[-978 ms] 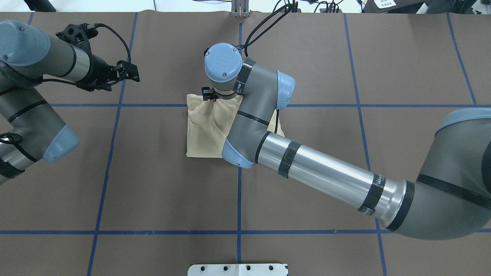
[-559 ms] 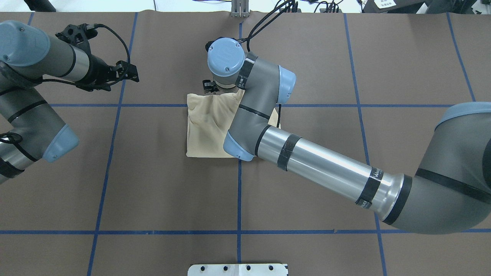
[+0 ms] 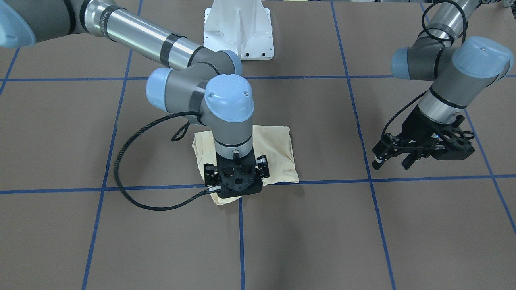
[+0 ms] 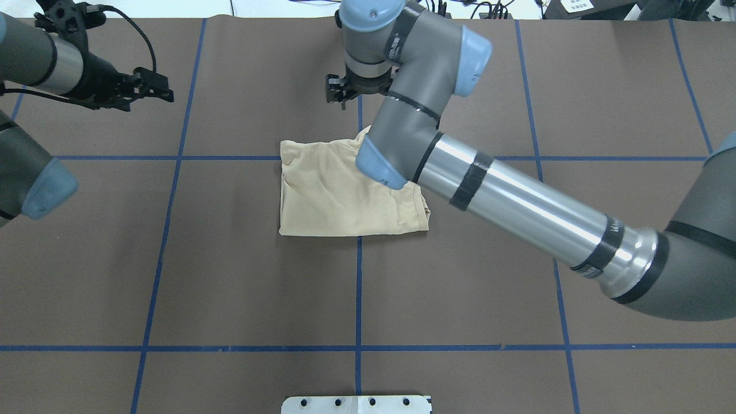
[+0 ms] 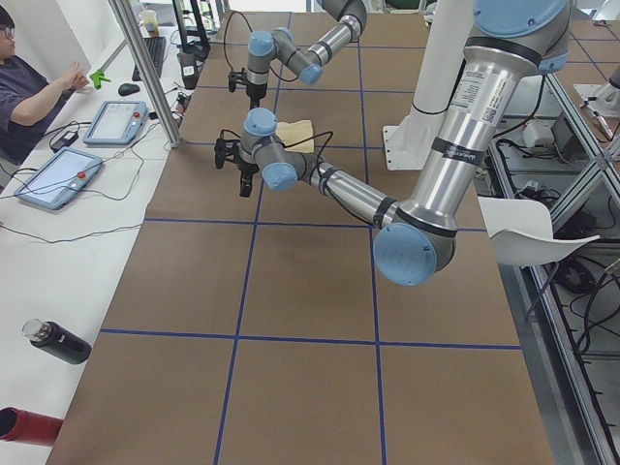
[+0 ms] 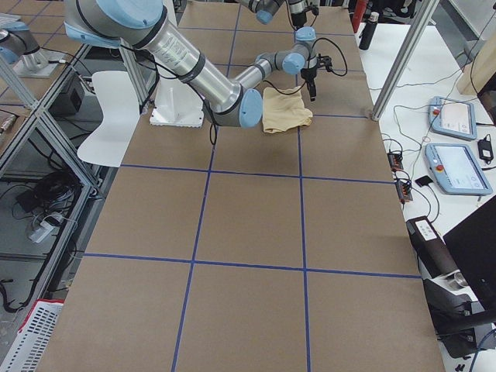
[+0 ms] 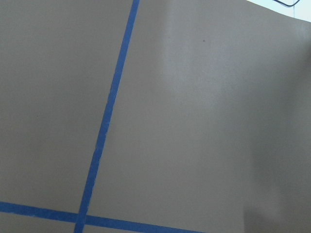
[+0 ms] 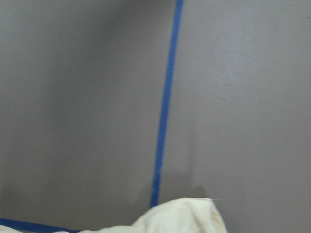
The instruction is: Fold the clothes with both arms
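Observation:
The pale cream-yellow shirt point(image 4: 333, 195) lies folded into a small rectangle at the table's middle, print hidden; it also shows in the front view point(image 3: 278, 149) and as a corner in the right wrist view point(image 8: 184, 218). My right gripper point(image 4: 343, 95) hangs above the table just beyond the shirt's far edge, apart from the cloth and holding nothing; its links look spread open in the front view point(image 3: 238, 183). My left gripper point(image 4: 164, 92) is open and empty, hovering far to the left of the shirt, also seen in the front view point(image 3: 389, 163).
Brown table cover with blue tape grid lines point(image 4: 357, 287). The white pedestal base point(image 3: 238, 28) stands at the robot's side. My right forearm point(image 4: 517, 213) reaches over the shirt's right part. Operator tablets point(image 5: 53, 179) lie beyond the far table edge.
My right gripper has risen from the shirt's far edge and moved farther away; the cloth stays on the table. My left arm has drawn back to the left and farther away.

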